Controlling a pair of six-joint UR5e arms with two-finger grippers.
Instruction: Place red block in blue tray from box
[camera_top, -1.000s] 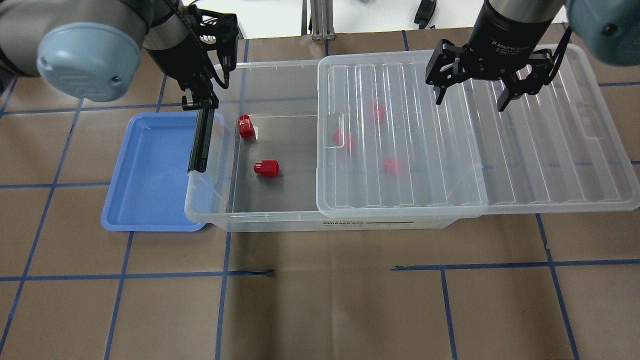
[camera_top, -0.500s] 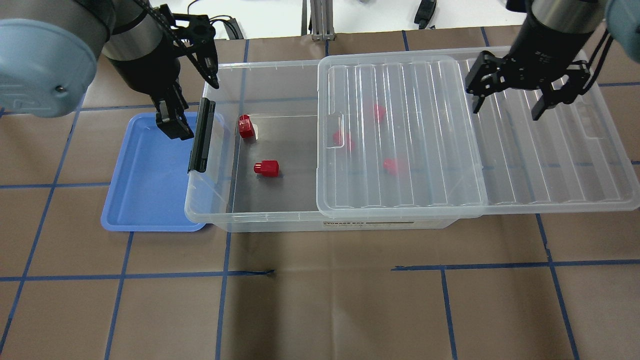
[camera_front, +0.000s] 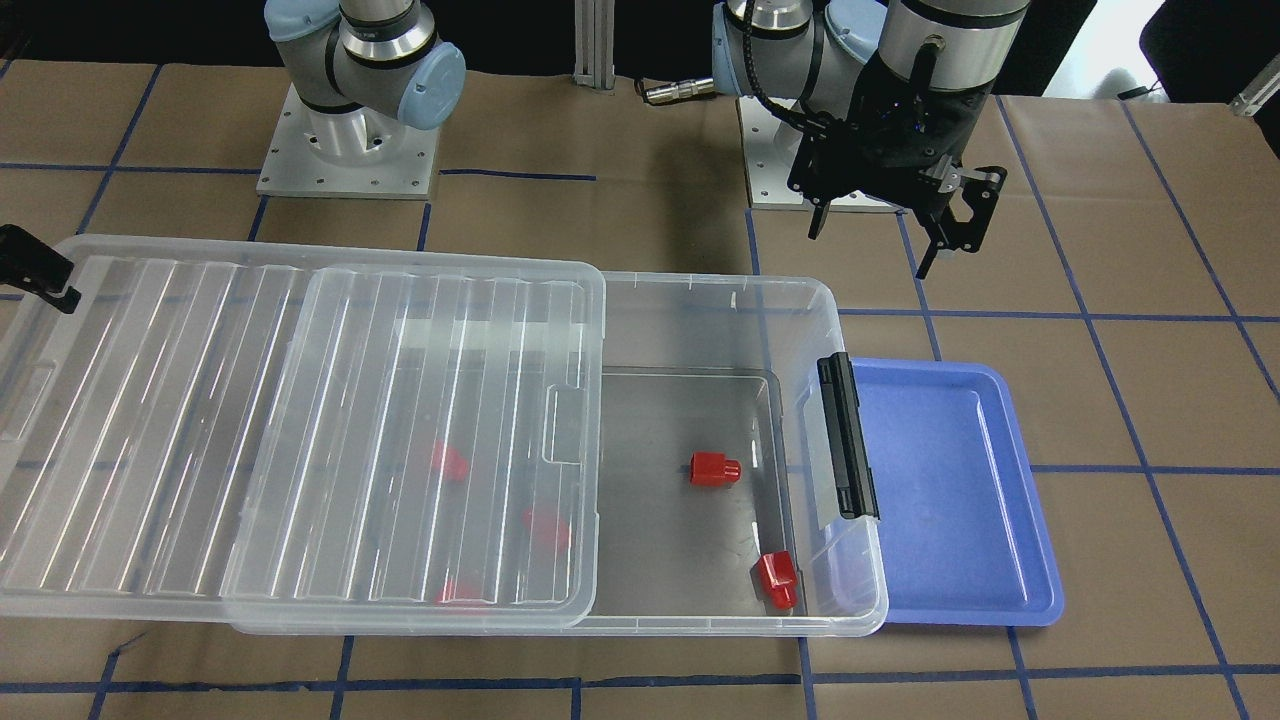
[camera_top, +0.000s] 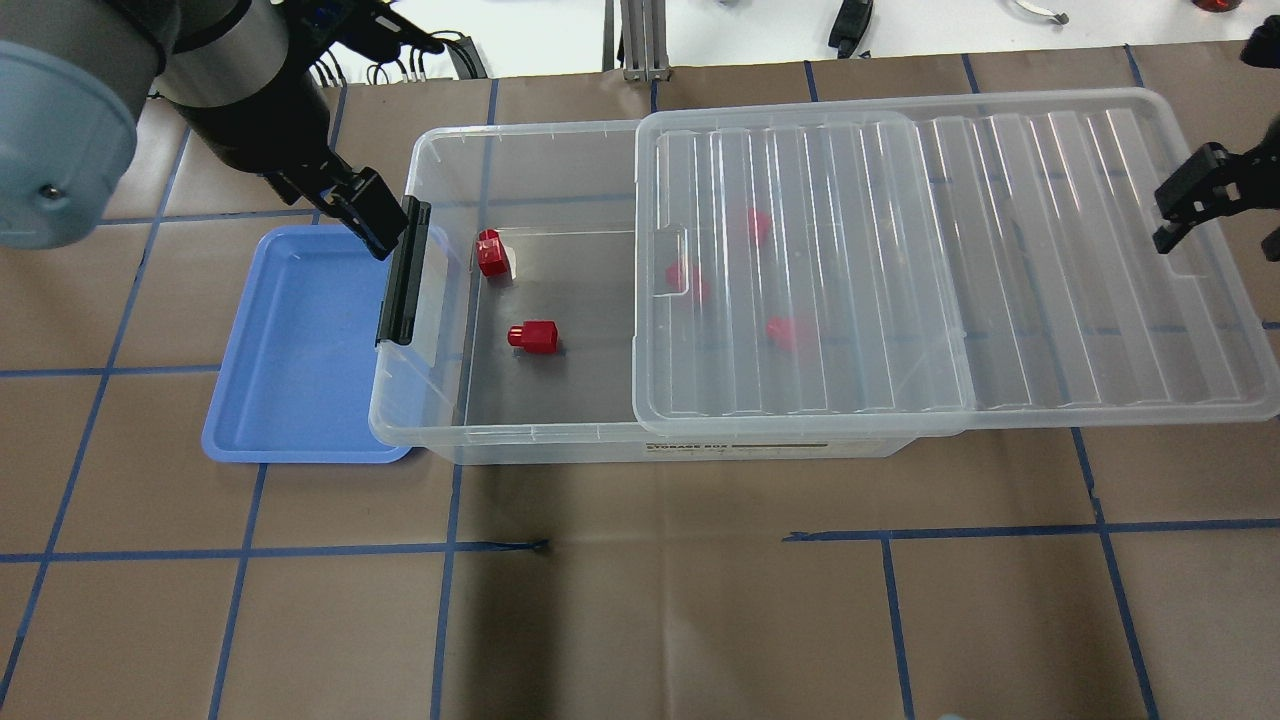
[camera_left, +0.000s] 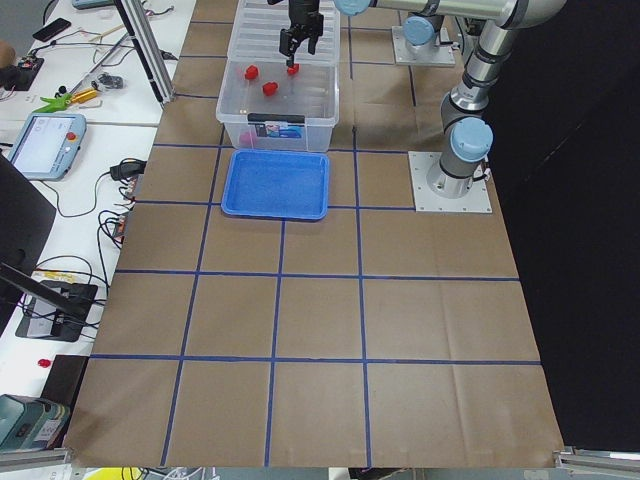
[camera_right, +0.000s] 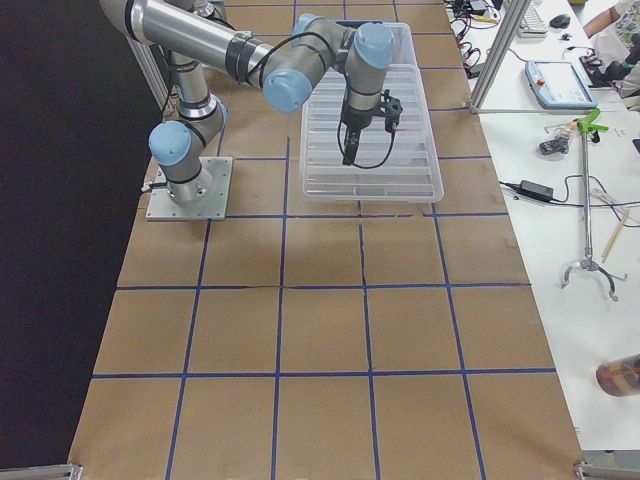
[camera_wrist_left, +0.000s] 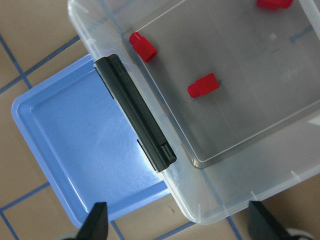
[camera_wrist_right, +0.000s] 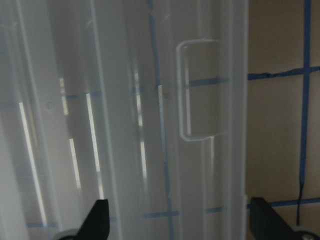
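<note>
Since the earlier frames both arms have drawn back: the left gripper (camera_wrist_left: 180, 222) has lifted away from the box's handle end, and the right gripper (camera_wrist_right: 180, 222) has travelled off to the far end of the lid (camera_top: 1050, 250). Blocks, box, lid and tray lie unchanged.

Two red blocks lie uncovered on the floor of the box (camera_top: 520, 432). The corner red block (camera_top: 490, 252) sits close to the handle-end wall, on the operators' side. The mid-floor red block (camera_top: 533, 336) lies on its side with its long axis along the box's length, nub toward the handle end, and free floor all round. Three covered red blocks (camera_top: 785, 332) show only as blurs through the lid, which covers the rest of the box and overhangs its other end.

The left gripper, fingers spread wide and empty, hovers high over the junction of the black latch handle (camera_top: 402, 272) and the blue tray (camera_top: 290, 340). Both open blocks lie from it across the end wall, toward the robot's right. The right gripper, likewise spread and empty, is well apart, with the lid between it and the blocks, so the left arm is the nearer.

The mid-floor block likely suits a grip closing across the box's width. The corner block leaves little room on its wall side. The tray is empty and rests on the counter (camera_top: 640, 600), tucked under the handle end.
</note>
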